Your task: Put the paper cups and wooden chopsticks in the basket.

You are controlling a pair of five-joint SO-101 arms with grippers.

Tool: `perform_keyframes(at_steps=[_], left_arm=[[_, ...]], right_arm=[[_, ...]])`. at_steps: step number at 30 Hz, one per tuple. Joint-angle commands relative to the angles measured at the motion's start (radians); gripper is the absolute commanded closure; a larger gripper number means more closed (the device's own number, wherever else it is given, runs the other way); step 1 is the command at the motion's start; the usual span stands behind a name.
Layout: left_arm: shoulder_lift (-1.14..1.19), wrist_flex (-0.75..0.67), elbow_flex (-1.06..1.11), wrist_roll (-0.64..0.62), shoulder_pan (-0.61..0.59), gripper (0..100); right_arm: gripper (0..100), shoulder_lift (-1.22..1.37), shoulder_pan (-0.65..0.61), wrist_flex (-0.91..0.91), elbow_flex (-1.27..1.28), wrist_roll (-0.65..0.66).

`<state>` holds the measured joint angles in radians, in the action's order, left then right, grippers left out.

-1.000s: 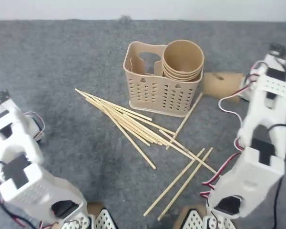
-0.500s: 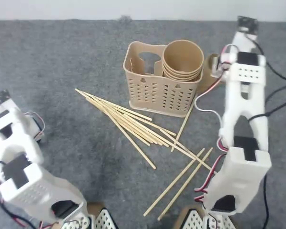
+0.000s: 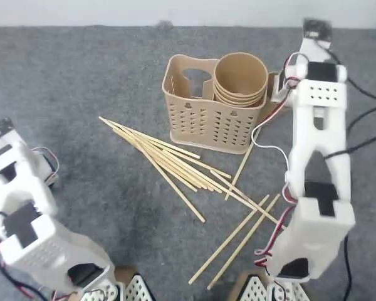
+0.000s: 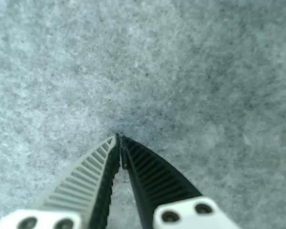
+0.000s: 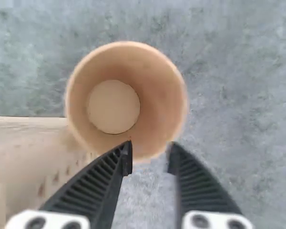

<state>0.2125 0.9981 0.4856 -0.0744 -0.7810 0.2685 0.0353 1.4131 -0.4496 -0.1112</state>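
The basket stands mid-surface, its right compartment taken up by a stack of cups, while its left compartment is open from above. Chopsticks fan across the grey surface in front of the basket and bar a low pass there, and the right arm lies along the basket's right side. The upright cup sits just beside the basket wall, with bare surface on its other side.

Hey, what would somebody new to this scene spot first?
Probably the beige basket with a stack of paper cups in one compartment, mid-table. Wooden chopsticks lie scattered on the grey carpet in front of it. The right pincer, open, sits at the mouth of a loose cup beside the basket.
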Motion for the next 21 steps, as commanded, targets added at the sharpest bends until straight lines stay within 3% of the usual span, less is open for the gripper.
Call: perform_keyframes(at_steps=[1, 7, 14, 21], left_arm=[[-0.043, -0.018, -0.002, 0.011, 0.020, 99], [-0.043, -0.018, -0.002, 0.011, 0.020, 99], [-0.043, -0.018, -0.001, 0.011, 0.017, 99], [-0.043, -0.018, -0.001, 0.011, 0.018, 99]], right_arm=[[79.3, -0.177, 0.068, 0.036, -0.081, -0.005], [85.6, -0.180, 0.154, 0.030, -0.055, -0.012], [85.7, -0.084, 0.151, -0.030, -0.061, -0.020], [85.7, -0.058, 0.108, -0.076, -0.061, -0.123]])
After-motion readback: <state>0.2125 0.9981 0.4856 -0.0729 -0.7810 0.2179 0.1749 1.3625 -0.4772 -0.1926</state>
